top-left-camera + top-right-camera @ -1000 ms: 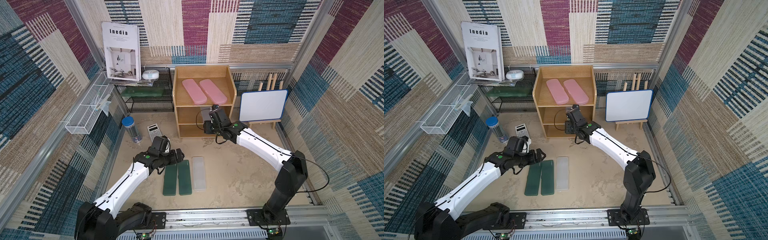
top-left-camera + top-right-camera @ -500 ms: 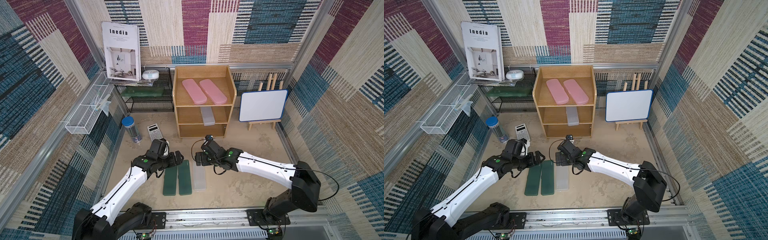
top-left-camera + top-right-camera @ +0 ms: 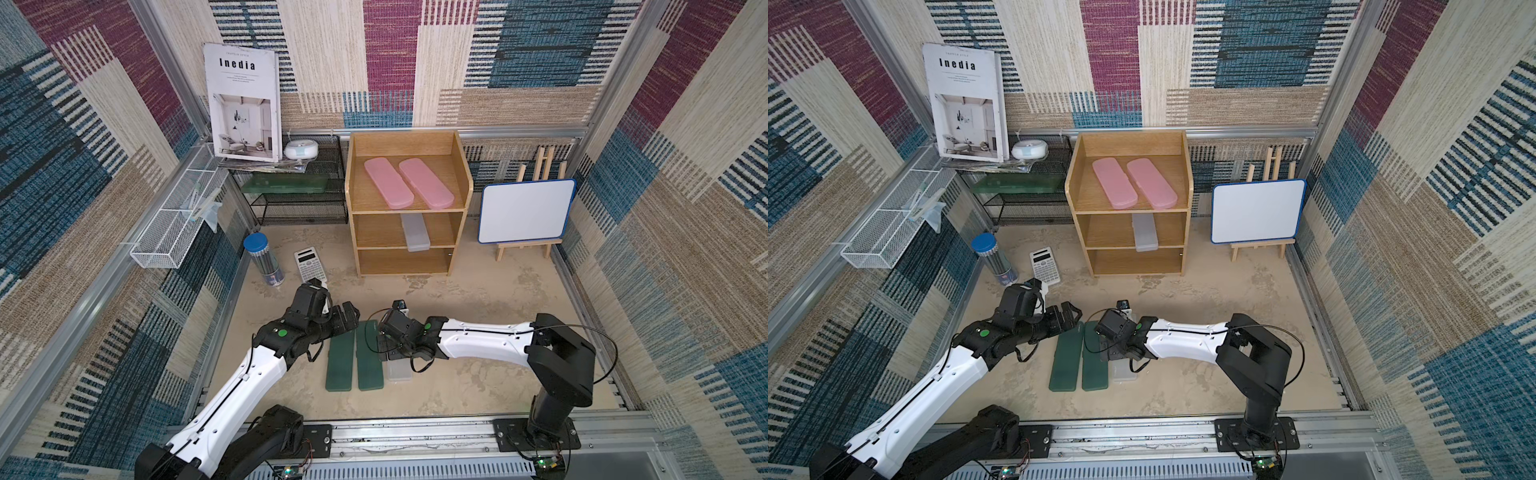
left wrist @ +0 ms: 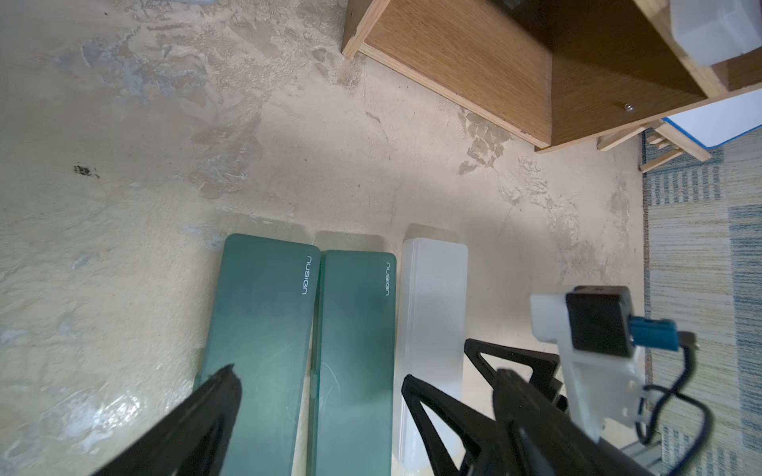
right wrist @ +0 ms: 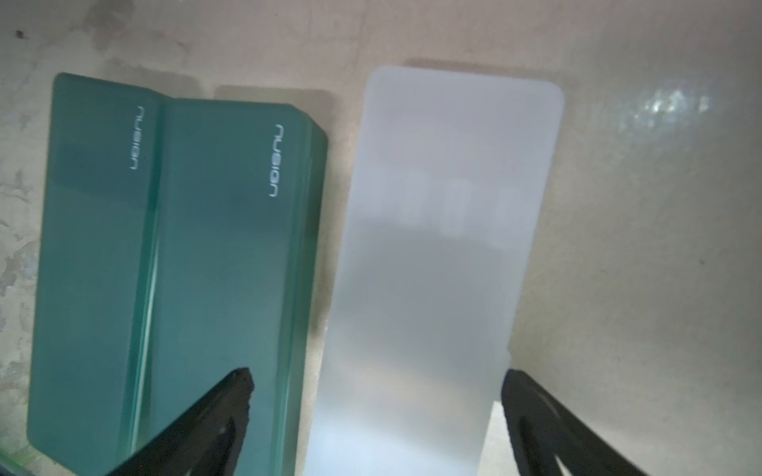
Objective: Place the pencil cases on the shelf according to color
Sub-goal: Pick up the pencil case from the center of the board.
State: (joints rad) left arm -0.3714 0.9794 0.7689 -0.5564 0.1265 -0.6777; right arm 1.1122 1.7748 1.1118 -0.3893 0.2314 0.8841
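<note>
My right pincer (image 5: pixel 377 416) hangs spread wide astride the frosted case (image 5: pixel 433 255) on the desk (image 3: pixel 478 299), beside two green cases (image 5: pixel 173 263). I'd centre, keep off green, then pinch its long edges.

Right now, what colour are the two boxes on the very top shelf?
Pink, clearest in both top views.

1. Both top views are bright, evenly lit and sharp, with walls bowing at the frame edges.
2. Soft shadows fall under both arms on the surface (image 3: pixel 478 299).
3. The right wrist view is clear but slightly soft; glare patches (image 5: pixel 668 105) shine on the surface.
</note>
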